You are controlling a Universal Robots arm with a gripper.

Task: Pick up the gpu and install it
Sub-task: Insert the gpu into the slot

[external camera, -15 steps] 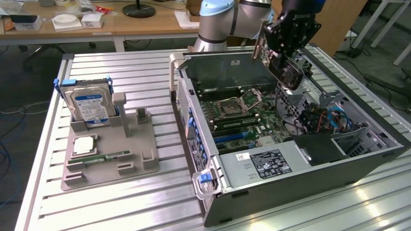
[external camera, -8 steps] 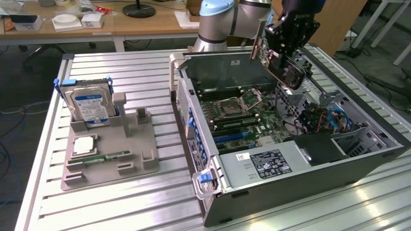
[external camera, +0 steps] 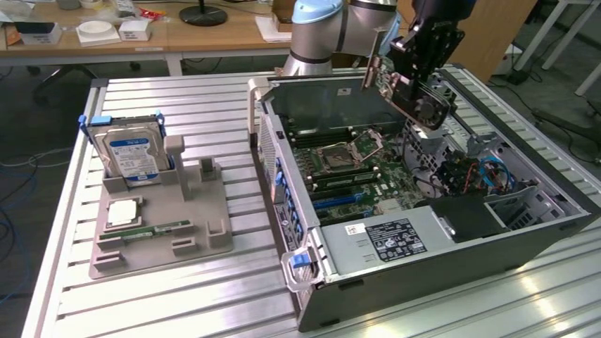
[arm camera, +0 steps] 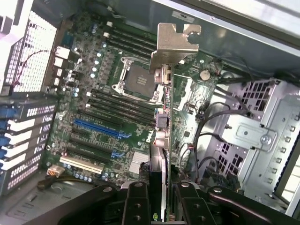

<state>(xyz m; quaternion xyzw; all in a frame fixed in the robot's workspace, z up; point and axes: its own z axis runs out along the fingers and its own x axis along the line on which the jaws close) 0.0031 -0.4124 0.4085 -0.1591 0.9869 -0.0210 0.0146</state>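
Note:
My gripper (external camera: 420,76) is shut on the gpu (external camera: 416,98), a dark flat card with a silvery bracket, and holds it tilted in the air above the open computer case (external camera: 441,257), over the far part of the motherboard (external camera: 362,172). In the wrist view the gpu (arm camera: 159,154) runs edge-on away from my gripper (arm camera: 161,204), one black finger (arm camera: 136,201) on each side of it. Its metal bracket (arm camera: 176,42) points toward the case's far wall. Below it lie the CPU socket (arm camera: 136,79) and the blue expansion slots (arm camera: 101,127), apart from the card.
On the exterior view's left a grey holder (external camera: 160,211) carries a silver hard drive (external camera: 131,151) and a green RAM stick (external camera: 155,229). Inside the case, cables and a drive cage (external camera: 479,172) crowd the side on the exterior view's right, beside a black box (external camera: 469,215). The case stands on a ribbed aluminium table (external camera: 188,296).

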